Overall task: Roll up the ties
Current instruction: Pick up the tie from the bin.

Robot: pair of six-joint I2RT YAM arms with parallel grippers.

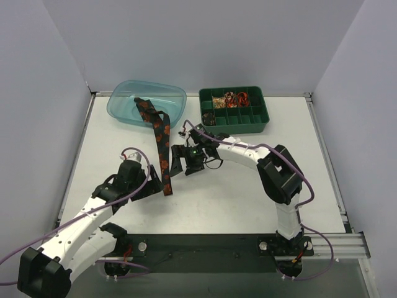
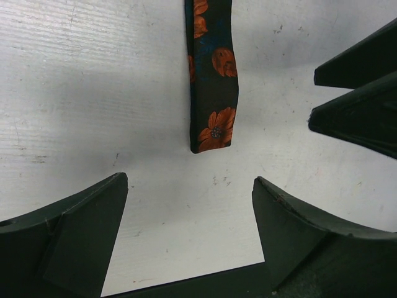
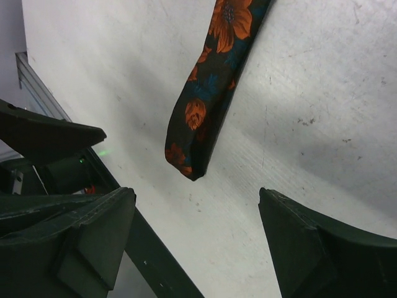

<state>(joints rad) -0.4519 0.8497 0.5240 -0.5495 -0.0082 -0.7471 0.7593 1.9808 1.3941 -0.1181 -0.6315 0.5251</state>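
One tie (image 1: 162, 146), black with orange flowers, lies on the white table; its upper end rests in the blue tub (image 1: 124, 99) and its lower end reaches towards the near left. My left gripper (image 1: 155, 182) is open and empty just left of the tie's lower end. In the left wrist view that tie end (image 2: 214, 124) lies flat a little beyond my open gripper (image 2: 189, 180). My right gripper (image 1: 177, 161) is open and empty just right of the tie. The right wrist view shows the tie end (image 3: 201, 118) ahead of that gripper (image 3: 197, 190), not between its fingers.
A green compartment tray (image 1: 260, 121) at the back right holds several rolled patterned items. The right gripper's fingers (image 2: 360, 105) show in the left wrist view, close by. Purple cables run along both arms. Grey walls enclose the table.
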